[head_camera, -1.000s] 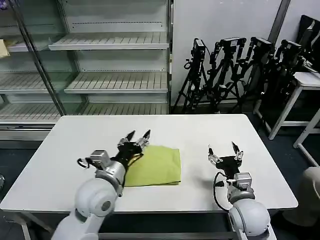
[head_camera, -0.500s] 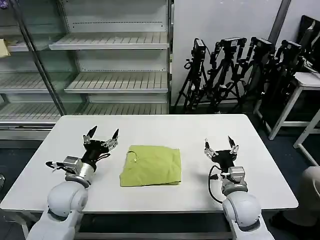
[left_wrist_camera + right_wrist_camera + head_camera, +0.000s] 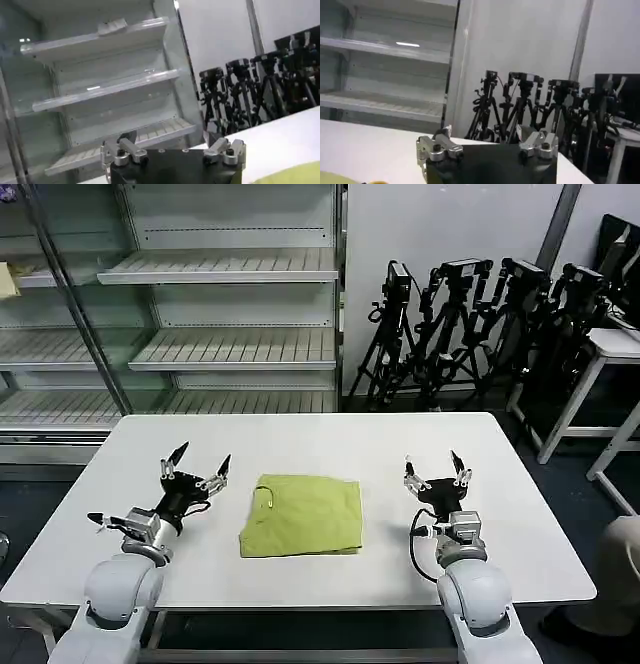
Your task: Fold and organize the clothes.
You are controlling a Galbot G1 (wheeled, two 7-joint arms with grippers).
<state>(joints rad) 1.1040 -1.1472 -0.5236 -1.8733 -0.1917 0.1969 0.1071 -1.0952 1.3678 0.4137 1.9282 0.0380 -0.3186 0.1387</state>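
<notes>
Lying folded at centre of white desk (image 3: 400, 439): one lime yellow-green T-shirt (image 3: 303, 516). Left gripper (image 3: 195, 467) beside it, fingers spread, empty. Right gripper (image 3: 433, 471) opposite, fingers spread, empty.

The lime yellow-green T-shirt (image 3: 302, 516) lies folded into a flat, roughly square bundle near the middle of the white table (image 3: 330, 439), slightly toward its front edge. Its surface shows soft creases (a small collar opening sits at the upper left corner).
</notes>
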